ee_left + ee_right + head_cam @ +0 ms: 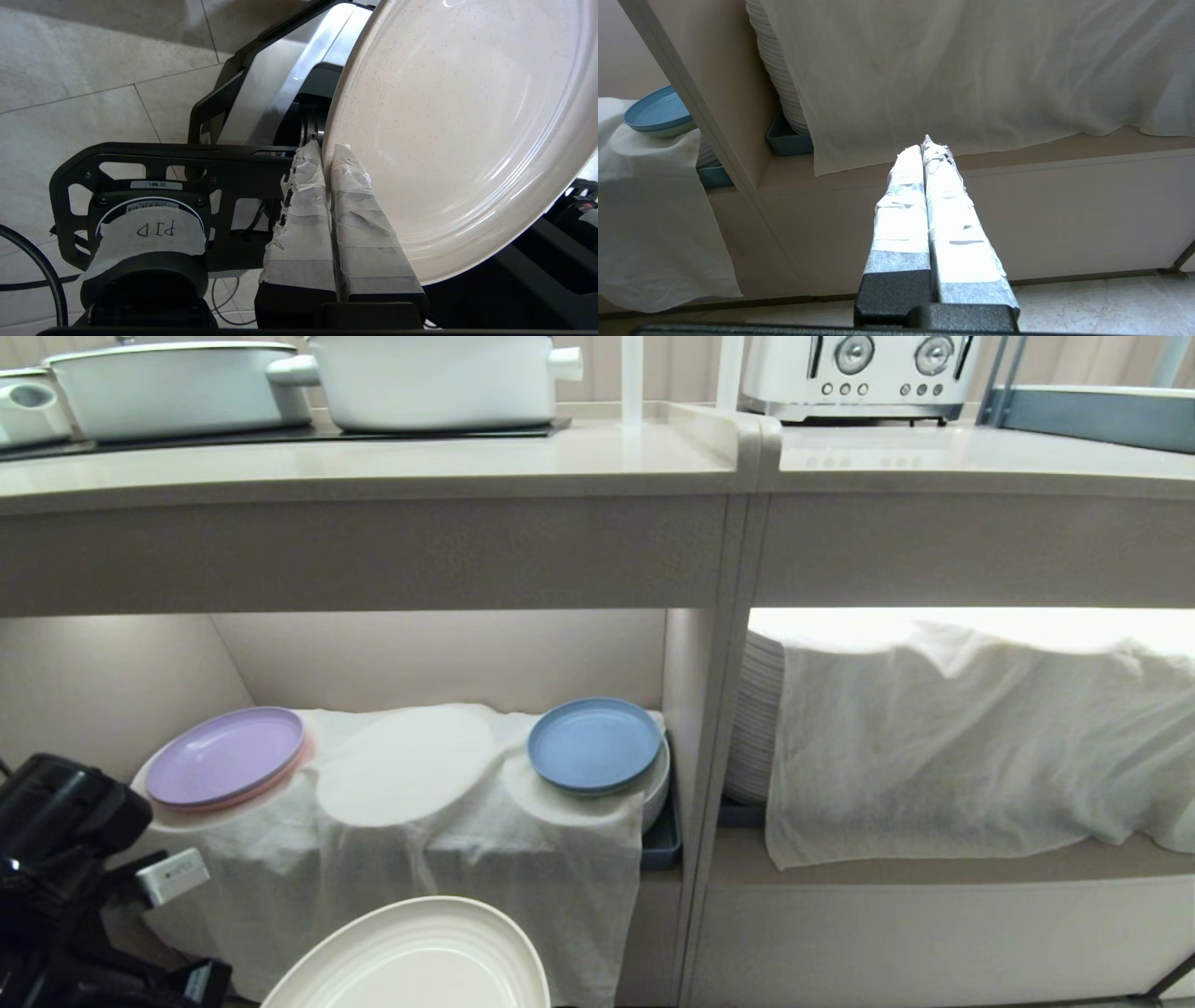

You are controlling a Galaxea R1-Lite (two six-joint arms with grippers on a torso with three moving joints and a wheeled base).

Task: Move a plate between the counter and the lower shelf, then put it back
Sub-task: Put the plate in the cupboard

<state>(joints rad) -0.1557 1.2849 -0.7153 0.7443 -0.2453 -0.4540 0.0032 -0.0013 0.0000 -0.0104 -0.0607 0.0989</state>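
1 plate rim pinched in closed left end effector; right end effector closed, empty.

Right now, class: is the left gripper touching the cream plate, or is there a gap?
Touching. The left wrist view shows the left gripper with its taped fingers closed on the rim of the cream plate.

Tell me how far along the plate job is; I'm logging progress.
Done: the cream plate is picked up, pinched by its rim in the left tool, low in front of the lower shelf. In hand: carrying it. The middle cloth hump between the lilac plate and blue plate sits bare. Left: setting it down. Right tool idles shut.
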